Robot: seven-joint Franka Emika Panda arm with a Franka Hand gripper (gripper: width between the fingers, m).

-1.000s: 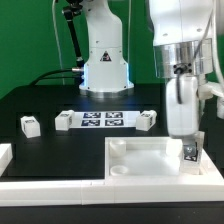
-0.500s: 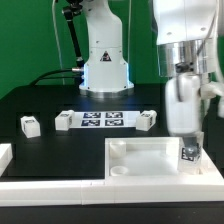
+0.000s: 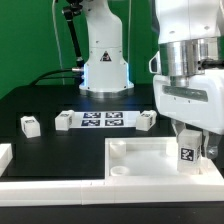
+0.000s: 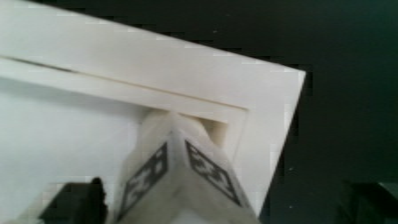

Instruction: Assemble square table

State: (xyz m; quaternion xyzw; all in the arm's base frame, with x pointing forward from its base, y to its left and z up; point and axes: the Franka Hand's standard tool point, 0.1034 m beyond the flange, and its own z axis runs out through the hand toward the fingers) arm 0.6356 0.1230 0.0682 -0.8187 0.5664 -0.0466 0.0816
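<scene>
Claw (image 3: pixel 189 142) spread wide, pinching nothing. Its fingers (image 4: pixel 75 198) stand clear on either side of the corner leg (image 3: pixel 187 156). That leg stands upright inside one corner of the square tabletop (image 3: pixel 140 158), tag toward the exterior camera; can't tell if it is fully seated. Tabletop lies rim-up on the black counter (image 3: pixel 40 100). Beyond the tabletop is the marker board (image 3: pixel 103 119), with a second leg (image 3: pixel 147 120) and a third leg (image 3: pixel 64 120) at its ends. A fourth leg (image 3: pixel 30 125) sits farther from the tabletop. White rail (image 3: pixel 90 187) runs just in front of the tabletop.
</scene>
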